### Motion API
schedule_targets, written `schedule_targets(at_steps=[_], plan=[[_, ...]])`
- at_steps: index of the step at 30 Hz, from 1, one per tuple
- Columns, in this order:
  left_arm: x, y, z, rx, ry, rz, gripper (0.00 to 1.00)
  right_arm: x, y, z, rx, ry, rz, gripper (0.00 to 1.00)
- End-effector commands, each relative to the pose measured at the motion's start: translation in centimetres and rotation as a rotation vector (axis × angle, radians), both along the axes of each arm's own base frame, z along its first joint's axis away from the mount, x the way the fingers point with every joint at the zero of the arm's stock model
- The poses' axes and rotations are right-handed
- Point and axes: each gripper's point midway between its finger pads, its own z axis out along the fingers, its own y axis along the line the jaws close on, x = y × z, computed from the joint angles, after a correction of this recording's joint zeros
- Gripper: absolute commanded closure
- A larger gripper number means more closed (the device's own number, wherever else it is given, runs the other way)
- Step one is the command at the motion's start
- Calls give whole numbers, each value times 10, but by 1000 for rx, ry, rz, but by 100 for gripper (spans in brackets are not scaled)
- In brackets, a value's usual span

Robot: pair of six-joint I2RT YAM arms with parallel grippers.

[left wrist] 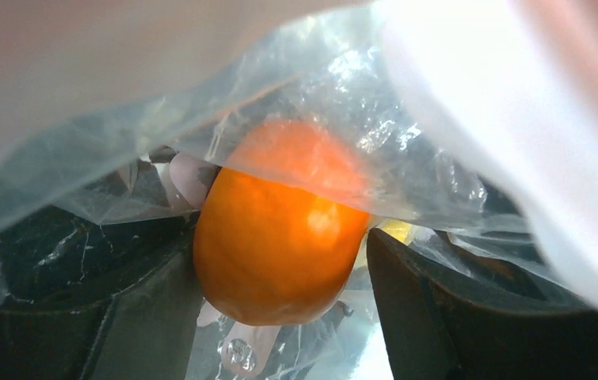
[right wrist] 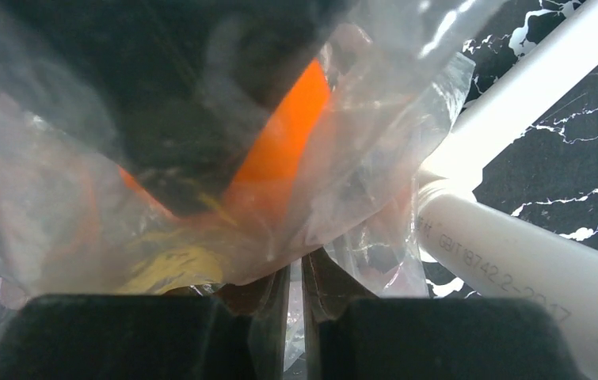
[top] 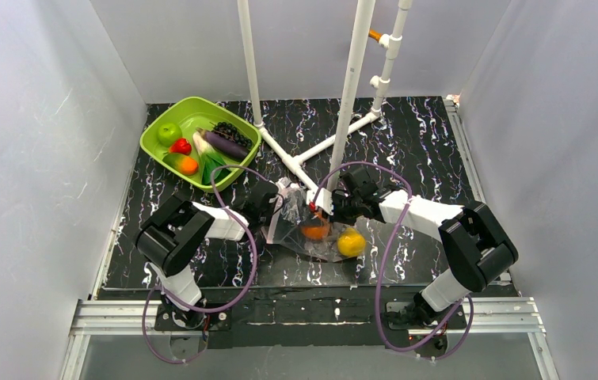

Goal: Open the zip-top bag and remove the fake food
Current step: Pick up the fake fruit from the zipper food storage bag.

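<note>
The clear zip-top bag (top: 305, 222) lies mid-table with its mouth lifted. An orange (top: 315, 230) and a yellow lemon (top: 351, 242) are in it. My left gripper (top: 278, 212) reaches into the mouth. In the left wrist view its fingers (left wrist: 153, 317) sit on both sides of the orange (left wrist: 279, 237), touching it under the plastic (left wrist: 406, 158). My right gripper (top: 325, 203) is shut on the bag's edge (right wrist: 375, 198), and a thin film shows between its fingertips (right wrist: 323, 285). The orange (right wrist: 279, 158) and lemon (right wrist: 169, 265) show through the bag.
A lime-green tray (top: 153, 139) at the back left holds a green apple (top: 169, 132), a red piece (top: 180, 146), another orange (top: 188, 165), an eggplant (top: 226, 145), grapes (top: 234, 131) and a leafy vegetable (top: 208, 162). White pipes (top: 351, 87) stand behind the bag, close to the right gripper (right wrist: 517, 253).
</note>
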Motion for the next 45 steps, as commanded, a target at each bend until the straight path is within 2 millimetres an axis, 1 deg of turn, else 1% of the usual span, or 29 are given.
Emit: schedule_targets(at_steps=[1,3,4,6,9,13,16,19,21,23,24,26,27,29,30,31,32,33,34,35,37,38,39,40,41,42,43,44,45], plan=[[10,2,-7,4,6,80,33,2,8,7,19,-9,28,84],[9,4,-8,0,6,90,39,2,8,6,18,-10,28,84],[9,4,-7,-5,3,90,45,2,8,7,18,-10,29,84],[9,4,-5,-20,-2,89,65,2,8,7,17,-11,30,84],[9,2,1,-60,-15,79,90,2,7,6,14,-13,32,84],[6,3,19,-104,-49,56,100,1,5,9,13,-24,33,84],[-1,7,38,-111,-76,23,100,1,3,14,21,-29,32,84],[-13,12,57,-100,-100,-42,100,5,0,13,10,-36,16,84],[-21,17,66,-95,-105,-72,100,8,-2,11,1,-34,3,87],[-26,24,69,-89,-109,-83,100,10,-4,12,1,-30,-12,89],[-28,28,67,-82,-105,-83,100,11,-5,14,6,-26,-20,89],[-29,34,65,-89,-99,-79,100,9,-7,27,38,-2,-33,89],[-30,36,63,-93,-92,-77,100,6,-6,38,67,17,-37,87],[-31,38,60,-98,-85,-69,100,-5,-1,67,170,57,-36,74],[-30,38,59,-102,-79,-66,100,-12,1,81,211,63,-29,64],[-29,37,60,-108,-75,-62,100,-26,3,94,261,83,-2,52],[-26,33,63,-125,-80,-63,100,-48,4,104,312,135,35,41],[-23,31,66,-139,-79,-61,100,-82,6,104,350,259,108,27],[-21,30,69,-144,-83,-59,100,-101,9,95,346,305,158,21],[-21,29,72,-153,-83,-53,100,-108,15,83,328,302,178,18],[-21,30,73,-162,-79,-39,100,-102,28,73,278,290,153,18],[-21,30,74,-166,-78,-31,100,-103,32,69,256,292,154,18],[-21,32,74,-166,-78,-18,100,-109,37,58,203,291,168,19],[-20,33,74,-164,-81,0,100,-112,39,46,163,278,169,25],[-21,34,75,-165,-81,5,100,-106,38,41,134,260,141,51],[-24,36,76,-155,-82,-5,100,-90,32,46,102,221,78,88],[-29,41,76,-123,-99,-34,100,-72,18,58,138,203,12,99],[-37,48,78,-83,-100,-61,100,-57,1,63,155,147,-49,99],[-40,51,80,-73,-109,-76,100,-52,-9,61,148,122,-76,99]])
